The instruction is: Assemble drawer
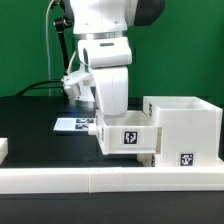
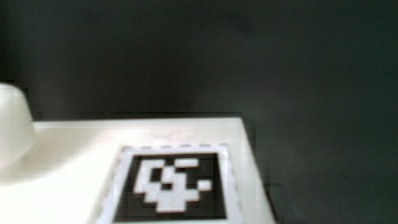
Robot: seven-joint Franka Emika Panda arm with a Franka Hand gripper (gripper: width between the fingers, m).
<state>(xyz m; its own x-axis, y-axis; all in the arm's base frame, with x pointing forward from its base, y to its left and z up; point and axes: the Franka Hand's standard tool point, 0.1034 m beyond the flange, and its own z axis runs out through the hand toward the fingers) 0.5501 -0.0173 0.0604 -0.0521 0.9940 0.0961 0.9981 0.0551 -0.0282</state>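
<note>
A small white open drawer box (image 1: pixel 127 135) with a marker tag on its front stands against the exterior view's left side of a larger white drawer housing (image 1: pixel 187 125), which also carries a tag. My gripper (image 1: pixel 110 122) reaches down at the small box's left rear corner. Its fingertips are hidden behind the box wall, so I cannot tell whether it is open or shut. The wrist view shows no fingers, only a white panel (image 2: pixel 71 160) with a black-and-white tag (image 2: pixel 173 185) very close up and the dark table behind it.
The marker board (image 1: pixel 72 125) lies flat on the black table behind the box. A long white rail (image 1: pixel 100 180) runs along the front edge. A white part (image 1: pixel 3 150) shows at the exterior view's left edge. A rounded white shape (image 2: pixel 15 130) sits beside the panel.
</note>
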